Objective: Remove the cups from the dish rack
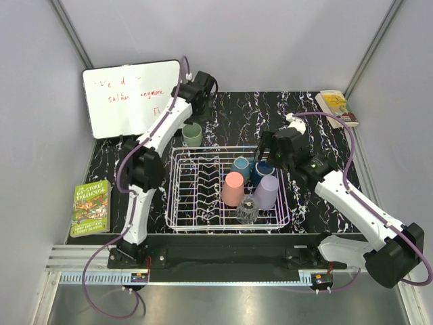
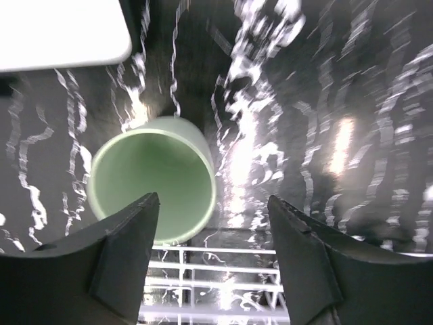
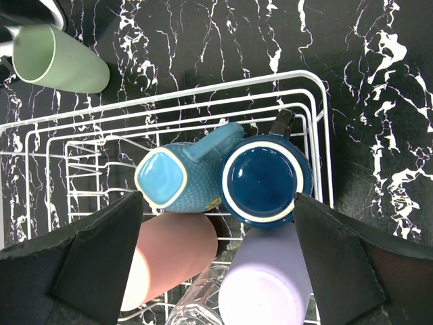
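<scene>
The white wire dish rack [image 1: 193, 200] holds several cups at its right end: teal [image 1: 240, 166], dark blue [image 1: 262, 172], salmon pink [image 1: 233, 189], lavender [image 1: 268, 192] and a clear glass [image 1: 247, 210]. The pale green cup [image 1: 192, 135] stands upright on the table just behind the rack. My left gripper [image 1: 194, 115] is open above it. In the left wrist view the green cup [image 2: 152, 179] lies ahead of the gripper [image 2: 213, 198], toward the left finger. My right gripper [image 3: 218, 198] is open above the upside-down teal cup [image 3: 169, 177] and dark blue cup [image 3: 262, 177], holding nothing.
A whiteboard [image 1: 132, 98] leans at the back left. A green book [image 1: 91, 206] lies left of the rack and another book [image 1: 336, 107] at the back right. The rack's left half holds only prongs. Grey walls enclose the table.
</scene>
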Available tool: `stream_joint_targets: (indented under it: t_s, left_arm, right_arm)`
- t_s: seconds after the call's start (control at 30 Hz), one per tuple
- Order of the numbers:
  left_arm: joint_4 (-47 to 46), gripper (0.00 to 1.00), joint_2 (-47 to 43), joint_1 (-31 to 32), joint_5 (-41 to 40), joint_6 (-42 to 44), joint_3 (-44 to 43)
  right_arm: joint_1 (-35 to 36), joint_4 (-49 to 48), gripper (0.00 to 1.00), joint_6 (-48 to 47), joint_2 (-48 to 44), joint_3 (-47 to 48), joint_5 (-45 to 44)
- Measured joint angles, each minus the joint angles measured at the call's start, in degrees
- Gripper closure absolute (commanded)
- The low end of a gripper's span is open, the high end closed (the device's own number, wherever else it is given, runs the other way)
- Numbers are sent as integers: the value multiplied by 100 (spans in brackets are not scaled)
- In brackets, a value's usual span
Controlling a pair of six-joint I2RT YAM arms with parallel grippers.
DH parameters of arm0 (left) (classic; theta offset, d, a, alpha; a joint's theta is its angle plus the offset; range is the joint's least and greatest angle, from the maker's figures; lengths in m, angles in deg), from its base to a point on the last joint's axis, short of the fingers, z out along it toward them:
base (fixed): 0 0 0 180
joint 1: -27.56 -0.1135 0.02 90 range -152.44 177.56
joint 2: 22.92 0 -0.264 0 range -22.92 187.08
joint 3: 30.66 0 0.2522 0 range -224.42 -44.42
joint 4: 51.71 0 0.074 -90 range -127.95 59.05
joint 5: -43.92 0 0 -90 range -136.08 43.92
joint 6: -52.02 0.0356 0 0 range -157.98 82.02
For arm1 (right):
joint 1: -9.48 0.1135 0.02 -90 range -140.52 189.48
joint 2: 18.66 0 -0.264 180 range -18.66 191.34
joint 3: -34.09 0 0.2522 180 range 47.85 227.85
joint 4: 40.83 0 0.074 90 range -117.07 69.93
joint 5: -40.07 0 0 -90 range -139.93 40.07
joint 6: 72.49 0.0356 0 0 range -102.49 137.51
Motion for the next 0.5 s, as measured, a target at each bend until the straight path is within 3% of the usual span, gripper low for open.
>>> stream_joint_targets:
  t_s: [0.1,0.5]
  left_arm:
    - [-295,26,-479,122,-304,70,79]
    - [-2159,22,-3292,1331,-1596,566,2435]
  right_arm:
    - [0,0,0,-13,-2,0,-11]
    - [0,17,0,-111,-310,-232,0]
